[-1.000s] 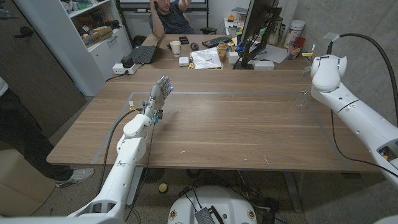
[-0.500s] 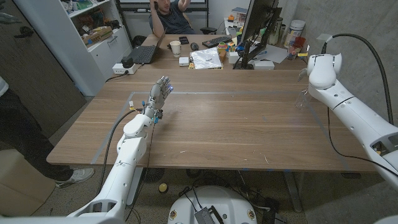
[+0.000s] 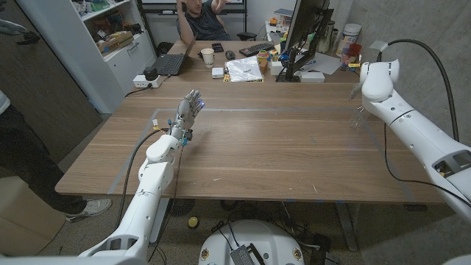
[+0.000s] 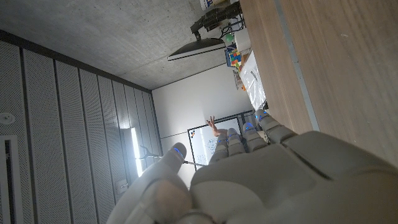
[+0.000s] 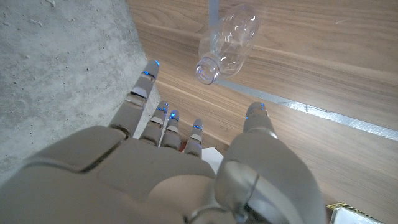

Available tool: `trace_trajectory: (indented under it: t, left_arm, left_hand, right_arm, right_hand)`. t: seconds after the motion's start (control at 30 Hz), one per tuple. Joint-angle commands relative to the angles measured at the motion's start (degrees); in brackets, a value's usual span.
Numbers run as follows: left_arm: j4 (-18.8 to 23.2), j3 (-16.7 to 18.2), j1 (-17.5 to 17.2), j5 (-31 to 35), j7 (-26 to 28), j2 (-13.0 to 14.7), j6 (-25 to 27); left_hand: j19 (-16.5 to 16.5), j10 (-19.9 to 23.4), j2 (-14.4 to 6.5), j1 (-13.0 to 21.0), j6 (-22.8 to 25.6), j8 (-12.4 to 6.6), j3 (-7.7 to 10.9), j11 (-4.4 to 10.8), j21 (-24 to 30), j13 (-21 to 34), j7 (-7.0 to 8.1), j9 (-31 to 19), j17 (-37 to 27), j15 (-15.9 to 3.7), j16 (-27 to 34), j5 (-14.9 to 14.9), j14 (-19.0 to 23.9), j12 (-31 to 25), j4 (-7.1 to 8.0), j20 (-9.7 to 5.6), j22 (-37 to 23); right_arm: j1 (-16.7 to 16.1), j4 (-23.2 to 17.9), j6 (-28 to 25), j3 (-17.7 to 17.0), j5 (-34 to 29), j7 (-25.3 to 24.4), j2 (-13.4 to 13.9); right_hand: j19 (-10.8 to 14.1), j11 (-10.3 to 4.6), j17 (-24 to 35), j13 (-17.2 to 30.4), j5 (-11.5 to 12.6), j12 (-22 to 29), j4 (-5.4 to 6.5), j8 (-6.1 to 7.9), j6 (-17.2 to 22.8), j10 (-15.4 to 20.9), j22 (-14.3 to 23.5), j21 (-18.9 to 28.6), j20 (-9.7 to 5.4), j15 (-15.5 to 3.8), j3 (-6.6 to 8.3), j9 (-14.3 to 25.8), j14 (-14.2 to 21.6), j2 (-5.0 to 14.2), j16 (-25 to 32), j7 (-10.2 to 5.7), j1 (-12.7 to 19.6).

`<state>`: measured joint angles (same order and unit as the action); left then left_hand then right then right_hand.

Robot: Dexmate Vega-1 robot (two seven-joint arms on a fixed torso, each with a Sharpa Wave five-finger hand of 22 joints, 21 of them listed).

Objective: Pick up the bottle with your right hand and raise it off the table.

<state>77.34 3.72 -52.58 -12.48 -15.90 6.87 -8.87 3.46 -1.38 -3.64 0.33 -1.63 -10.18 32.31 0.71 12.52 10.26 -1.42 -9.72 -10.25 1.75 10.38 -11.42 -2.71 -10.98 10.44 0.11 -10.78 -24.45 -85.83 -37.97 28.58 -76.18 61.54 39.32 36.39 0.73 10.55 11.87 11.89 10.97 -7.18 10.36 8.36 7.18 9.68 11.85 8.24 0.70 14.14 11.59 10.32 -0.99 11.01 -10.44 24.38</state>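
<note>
Bottle (image 5: pixel 228 38) first: it is a clear, thin-walled plastic one with no cap on its open mouth, standing on the desk (image 3: pixel 280 154) at the right edge of the head view, just beside the grey tape line (image 5: pixel 292 106) that marks off the working area; in the right wrist view it sits in the upper middle of the frame, beyond my fingertips. It looks empty, so I judge it very light and easy to tip with a careless nudge, and its ribbed, glassy wall will likely give under a hard squeeze and slide in a loose one. I would take it around the body below the shoulder, thumb on one side and fingers opposite, with moderate pressure. My right hand (image 5: pixel 186 168) hangs above and short of it, fingers spread apart, holding nothing and not touching the bottle. My left hand (image 3: pixel 188 110) stands up over the left part of the desk in the head view, well apart from the bottle, fingers extended and empty. The desk is smooth wood with long grain, flat and matt. Beyond its far edge, at the top of the head view, stands a monitor (image 3: pixel 305 29) amid clutter.
</note>
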Motion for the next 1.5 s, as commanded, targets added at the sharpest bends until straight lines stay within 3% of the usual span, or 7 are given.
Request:
trace_trajectory:
  t: [0.03,0.17,0.37,0.5,1.03,1.33,1.5]
  left_arm:
    - [-0.1,0.0,0.1,0.0,0.1,0.0,-0.2]
    - [-0.1,0.1,0.0,0.0,0.2,0.0,-0.3]
    - [0.1,0.1,-0.1,0.0,0.2,0.0,-0.3]
    - [0.2,0.0,-0.1,0.1,0.2,0.0,-0.2]
    - [1.2,0.0,-0.6,0.1,0.3,0.1,0.1]
    - [1.7,0.0,-0.9,0.2,0.5,0.1,0.4]
    - [2.0,0.0,-1.0,0.3,0.6,0.1,0.6]
  left_hand:
    - [0.2,-0.2,-5.9,0.3,-0.5,-0.14,-0.09,-0.11,0.3,0.1,-0.15,-0.2,-0.1,-0.02,0.2,-0.3,-0.3,-0.3,-0.05,0.42,-0.2]
    - [0.2,-0.2,-5.9,0.3,-0.5,-0.15,-0.1,-0.06,0.3,0.1,-0.13,-0.2,-0.1,-0.02,0.2,-0.3,-0.4,-0.3,-0.05,0.43,-0.2]
    - [0.2,-0.3,-5.9,0.3,-0.5,-0.15,-0.1,-0.01,0.3,0.1,-0.12,-0.2,-0.1,0.0,0.2,-0.3,-0.3,-0.3,-0.06,0.48,-0.2]
    - [0.2,-0.2,-5.9,0.3,-0.5,-0.16,-0.1,-0.09,0.4,0.1,-0.14,-0.2,-0.1,0.03,0.2,-0.3,-0.3,-0.3,-0.06,0.48,-0.2]
    - [0.2,-0.2,-5.9,0.3,-0.5,-0.15,-0.09,-0.16,0.4,0.1,-0.11,-0.2,-0.1,0.1,0.2,-0.3,-0.2,-0.3,-0.07,0.55,-0.2]
    - [0.3,-0.2,-5.9,0.3,-0.5,-0.16,-0.11,-0.23,0.4,0.1,-0.1,-0.2,-0.1,0.09,0.2,-0.3,-0.2,-0.3,-0.07,0.49,-0.2]
    - [0.4,-0.2,-5.8,0.3,-0.5,-0.17,-0.13,-0.27,0.4,0.1,-0.11,-0.2,-0.1,0.04,0.2,-0.3,-0.2,-0.3,-0.06,0.47,-0.2]
  right_arm:
    - [2.4,3.2,1.1,1.7,-1.6,4.2,-1.4]
    - [2.8,3.8,1.2,1.8,-1.7,4.9,-1.6]
    - [3.6,5.2,1.3,2.3,-1.7,6.3,-2.1]
    - [3.9,5.9,1.5,2.7,-1.6,6.7,-2.2]
    - [5.5,8.8,1.7,4.3,-1.0,8.5,-2.9]
    - [6.5,11.3,2.1,5.4,0.2,9.0,-3.5]
    - [6.8,12.1,2.4,6.0,0.9,8.2,-3.7]
  right_hand:
    - [-0.2,-0.2,0.1,0.1,0.5,-0.3,0.05,0.09,-0.8,-0.8,0.1,-0.4,1.73,-0.04,-0.54,0.2,-0.6,-0.79,-0.1,-1.16,0.1]
    - [-1.1,-0.32,0.0,0.1,0.7,-0.3,0.09,0.28,-1.0,-1.6,0.0,-0.9,3.0,0.67,-0.8,0.2,-1.1,-0.88,-0.2,-1.43,0.1]
    - [-1.2,-0.22,0.0,0.1,0.9,-0.5,0.11,0.31,-1.4,-2.8,0.0,-1.0,3.24,0.94,-1.02,0.1,-1.4,-0.9,-0.2,-1.95,0.2]
    - [-0.6,0.02,0.0,0.1,1.2,-0.7,-0.02,-0.04,-3.3,-4.7,0.0,-0.9,3.52,2.13,-1.34,0.1,-2.1,-1.1,-0.3,-1.98,0.5]
    - [0.2,-0.54,-0.1,0.0,1.7,-1.0,-0.45,-0.12,-6.8,-9.2,0.0,-1.0,3.56,2.69,-1.72,0.1,-3.1,-1.32,-0.3,-2.04,1.9]
    - [0.5,-1.05,-0.1,0.0,1.9,-0.5,-0.58,0.08,-7.2,-9.2,-0.1,-0.9,3.39,2.3,-1.55,0.1,-3.0,-0.86,-0.2,-2.14,2.6]
    - [1.2,-1.2,-0.1,-0.1,2.1,-0.2,-0.89,0.3,-7.3,-9.1,-0.1,-0.8,2.5,2.13,-1.26,0.1,-2.8,-0.49,-0.1,-2.18,3.6]
